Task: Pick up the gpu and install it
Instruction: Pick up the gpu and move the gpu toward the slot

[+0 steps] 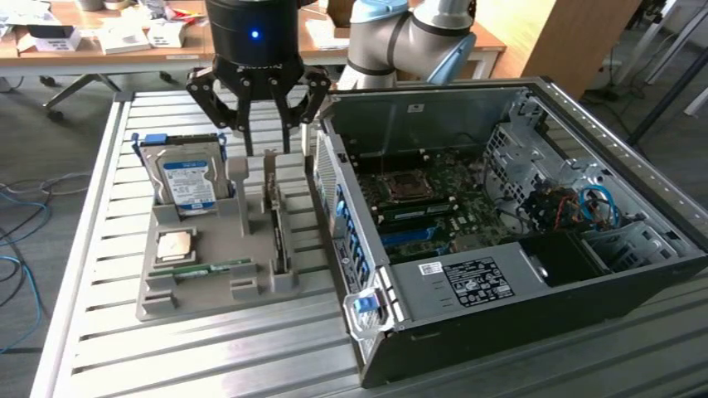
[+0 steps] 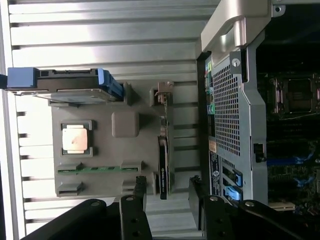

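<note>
no readable text, print on hard drive label (image 1: 188, 181) illegible, print on case sticker (image 1: 478, 282) illegible

In the exterior view the arm (image 1: 404, 33) runs out past the picture's top edge above the gripper (image 1: 269, 141). The gpu (image 1: 278, 224) stands edge-on in its slot along the tray (image 1: 199, 303) edge nearest the case (image 1: 465, 348), so both its faces are hidden (only the thin upper rim shows). Print on the hard drive (image 1: 189, 181) label and on the case's white sticker (image 1: 478, 280) is too small to read. In the wrist view the fingers (image 2: 134, 210) are cut off by the picture's edge, as are the case (image 2: 235, 100) and one end of the hard drive (image 2: 60, 85). The case's inside there is dark, its parts hard to tell apart.
</note>
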